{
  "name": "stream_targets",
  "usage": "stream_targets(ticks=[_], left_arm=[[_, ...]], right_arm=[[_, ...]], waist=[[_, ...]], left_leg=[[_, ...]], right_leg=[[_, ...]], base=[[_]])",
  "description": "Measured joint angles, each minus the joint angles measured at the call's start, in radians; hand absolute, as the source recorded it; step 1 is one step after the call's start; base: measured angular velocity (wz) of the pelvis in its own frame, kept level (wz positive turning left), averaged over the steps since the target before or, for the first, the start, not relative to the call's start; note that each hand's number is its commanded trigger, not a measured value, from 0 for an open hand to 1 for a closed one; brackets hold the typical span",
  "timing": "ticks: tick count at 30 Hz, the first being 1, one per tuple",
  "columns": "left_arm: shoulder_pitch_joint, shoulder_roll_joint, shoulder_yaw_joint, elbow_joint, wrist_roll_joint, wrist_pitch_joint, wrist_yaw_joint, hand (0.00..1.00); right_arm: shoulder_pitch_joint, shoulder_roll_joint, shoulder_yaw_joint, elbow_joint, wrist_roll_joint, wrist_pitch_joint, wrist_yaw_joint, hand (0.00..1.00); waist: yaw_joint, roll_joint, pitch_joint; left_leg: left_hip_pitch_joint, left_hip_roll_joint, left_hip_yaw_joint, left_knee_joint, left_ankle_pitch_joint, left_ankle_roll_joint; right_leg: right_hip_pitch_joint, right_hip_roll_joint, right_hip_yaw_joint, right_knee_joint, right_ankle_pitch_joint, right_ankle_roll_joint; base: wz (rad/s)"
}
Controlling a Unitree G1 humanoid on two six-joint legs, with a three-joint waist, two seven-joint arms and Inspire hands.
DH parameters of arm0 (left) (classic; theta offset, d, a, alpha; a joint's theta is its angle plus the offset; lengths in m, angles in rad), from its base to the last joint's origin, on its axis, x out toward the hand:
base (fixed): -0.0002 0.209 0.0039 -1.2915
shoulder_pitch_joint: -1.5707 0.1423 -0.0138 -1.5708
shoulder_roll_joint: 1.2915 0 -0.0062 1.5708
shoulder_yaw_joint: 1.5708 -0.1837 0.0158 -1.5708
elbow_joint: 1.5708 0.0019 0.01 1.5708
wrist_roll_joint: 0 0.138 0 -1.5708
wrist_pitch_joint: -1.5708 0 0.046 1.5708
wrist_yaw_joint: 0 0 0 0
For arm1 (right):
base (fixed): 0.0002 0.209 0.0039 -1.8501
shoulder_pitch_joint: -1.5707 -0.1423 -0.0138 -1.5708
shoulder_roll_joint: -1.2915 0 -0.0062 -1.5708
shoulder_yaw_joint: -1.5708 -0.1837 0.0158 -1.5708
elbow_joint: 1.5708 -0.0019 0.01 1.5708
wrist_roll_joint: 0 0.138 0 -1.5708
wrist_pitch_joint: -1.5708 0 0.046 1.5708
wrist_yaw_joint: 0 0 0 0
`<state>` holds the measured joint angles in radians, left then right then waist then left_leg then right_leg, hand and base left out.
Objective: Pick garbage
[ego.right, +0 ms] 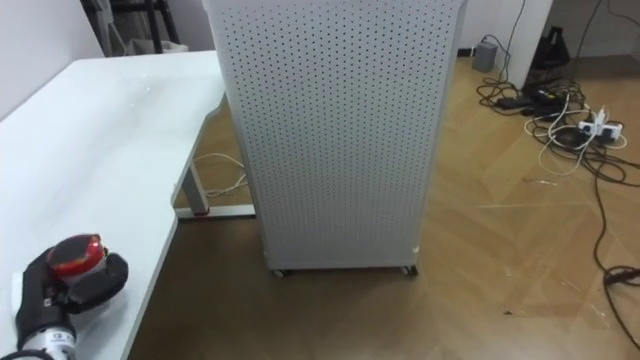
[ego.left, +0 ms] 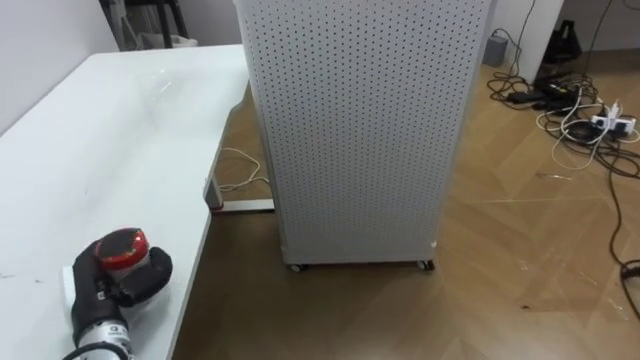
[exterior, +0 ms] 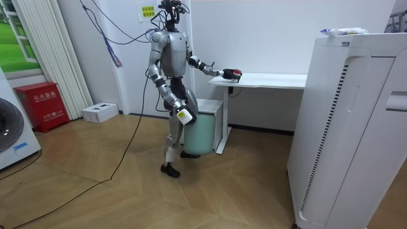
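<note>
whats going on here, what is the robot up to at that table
The robot stands at the end of a white table with its left hand over the tabletop, fingers curled round a red object, which looks like the piece of garbage. Its right hand grips the rim of a pale green bin. The bin is held up beside its legs, beside the table, and the red object has not gone into it yet. A white perforated cabinet on wheels stands ahead on the wooden floor.
</note>
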<state>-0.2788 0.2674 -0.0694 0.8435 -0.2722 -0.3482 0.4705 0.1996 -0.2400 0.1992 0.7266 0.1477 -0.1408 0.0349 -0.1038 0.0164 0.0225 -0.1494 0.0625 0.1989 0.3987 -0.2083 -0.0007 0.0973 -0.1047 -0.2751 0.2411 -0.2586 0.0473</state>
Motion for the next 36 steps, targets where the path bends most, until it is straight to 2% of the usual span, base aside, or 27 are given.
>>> stream_targets(ticks=[3, 10, 13, 16, 20, 24, 32, 36], left_arm=[[-0.001, 0.000, -0.030, 0.000, 0.000, 0.000, -0.003, 1.00], [0.000, -0.014, -0.035, -0.014, 0.001, 0.000, -0.012, 1.00], [0.010, -0.014, -0.071, -0.049, -0.001, 0.000, -0.013, 1.00], [0.015, -0.023, -0.127, -0.114, 0.001, 0.001, -0.047, 1.00], [0.018, -0.053, -0.212, -0.193, 0.063, 0.001, -0.114, 1.00], [0.037, -0.057, -0.289, -0.282, 0.085, 0.001, -0.182, 1.00], [0.059, -0.097, -0.305, -0.294, 0.147, 0.001, -0.246, 1.00], [0.062, -0.097, -0.345, -0.295, 0.148, 0.001, -0.271, 1.00]], right_arm=[[-0.001, 0.000, 0.000, 0.000, 0.000, 0.000, -0.012, 1.00], [-0.010, 0.000, 0.000, 0.007, 0.007, 0.000, -0.037, 1.00], [-0.026, 0.000, 0.000, 0.009, 0.025, 0.004, -0.033, 1.00], [-0.072, 0.000, 0.006, 0.018, 0.074, 0.013, -0.038, 1.00], [-0.155, 0.000, 0.006, 0.019, 0.084, 0.012, -0.050, 1.00], [-0.204, 0.000, 0.006, 0.019, 0.130, 0.009, -0.068, 1.00], [-0.245, -0.005, 0.005, 0.014, 0.138, 0.009, -0.080, 1.00], [-0.262, -0.005, 0.005, 0.004, 0.116, 0.009, -0.088, 1.00]], waist=[[0.000, 0.000, 0.0000], [0.001, -0.002, 0.0014], [0.004, -0.008, 0.0040], [0.007, -0.024, 0.0116], [0.011, -0.040, 0.0062], [0.006, -0.042, 0.0045], [0.005, -0.048, -0.0019], [0.003, -0.050, -0.0027]], left_leg=[[0.001, 0.000, 0.000, -0.002, 0.000, 0.000], [0.004, 0.000, 0.002, -0.005, 0.000, 0.000], [0.004, -0.001, 0.007, -0.010, 0.002, 0.002], [0.001, -0.001, 0.008, -0.010, 0.004, 0.003], [-0.016, -0.001, 0.008, -0.007, 0.005, 0.004], [-0.018, -0.001, 0.010, -0.008, 0.005, 0.004], [0.005, -0.002, 0.026, -0.028, 0.006, 0.003], [0.016, -0.003, 0.039, -0.042, 0.007, 0.003]], right_leg=[[-0.005, 0.000, 0.001, -0.001, 0.000, 0.000], [-0.007, -0.001, 0.003, 0.001, 0.000, 0.000], [-0.012, -0.002, 0.014, 0.001, 0.000, 0.000], [-0.017, -0.003, 0.013, 0.003, 0.000, 0.001], [-0.045, -0.005, 0.024, 0.018, 0.001, 0.002], [-0.046, -0.006, 0.026, 0.017, 0.002, 0.004], [-0.047, -0.009, 0.046, 0.016, 0.002, 0.004], [-0.046, -0.012, 0.053, 0.017, 0.002, 0.005]], base=[[0.00], [0.00], [-0.05], [0.00], [-0.05], [-0.03], [-0.07], [-0.07]])
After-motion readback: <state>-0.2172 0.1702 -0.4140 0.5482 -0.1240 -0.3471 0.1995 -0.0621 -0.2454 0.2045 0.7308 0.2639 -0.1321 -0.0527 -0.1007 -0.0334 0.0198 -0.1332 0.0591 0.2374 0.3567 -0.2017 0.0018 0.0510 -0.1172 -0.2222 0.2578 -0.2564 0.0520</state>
